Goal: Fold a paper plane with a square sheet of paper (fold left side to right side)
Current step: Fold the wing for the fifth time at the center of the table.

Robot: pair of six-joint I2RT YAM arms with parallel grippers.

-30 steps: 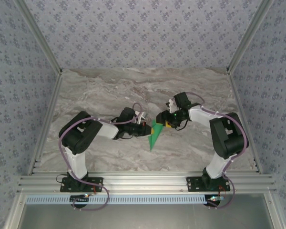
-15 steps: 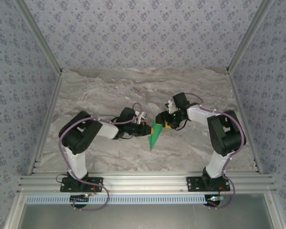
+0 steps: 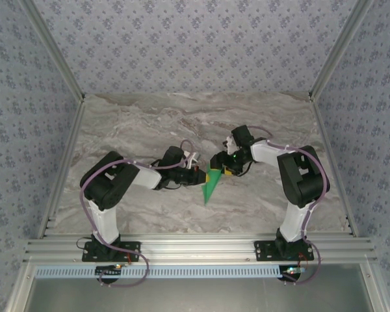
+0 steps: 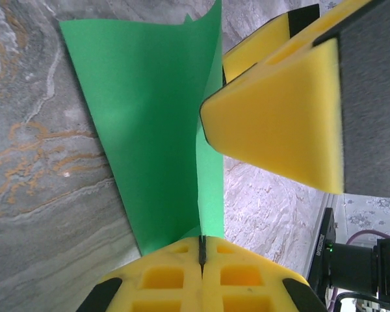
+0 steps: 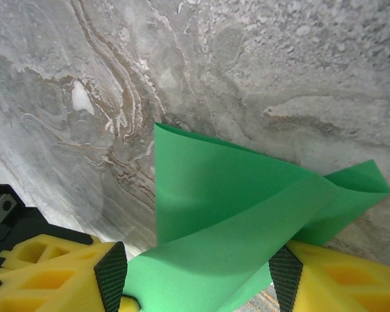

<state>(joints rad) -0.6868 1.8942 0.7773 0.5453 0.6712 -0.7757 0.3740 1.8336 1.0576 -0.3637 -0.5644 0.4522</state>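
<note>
Mid-fold, judging by the creases: already narrowed to a pointed green wedge, not yet a finished plane. Pinching the paper [image 3: 210,185] in the left tool [image 3: 200,177], shut tight on a creased edge, near the middle of the surface [image 3: 182,123], tip aimed toward the arm bases. Straddling a raised flap with the right tool [image 3: 218,166], fingers [image 5: 45,273] spread wide on either side and clamping nothing. Looks like the step of bringing one flap across onto the other side. Calls next for closing on that flap or nudging it over, then pressing flat along the crease while anchoring with the left; gently, since thin paper probably slips or tears under a hard pull.
</note>
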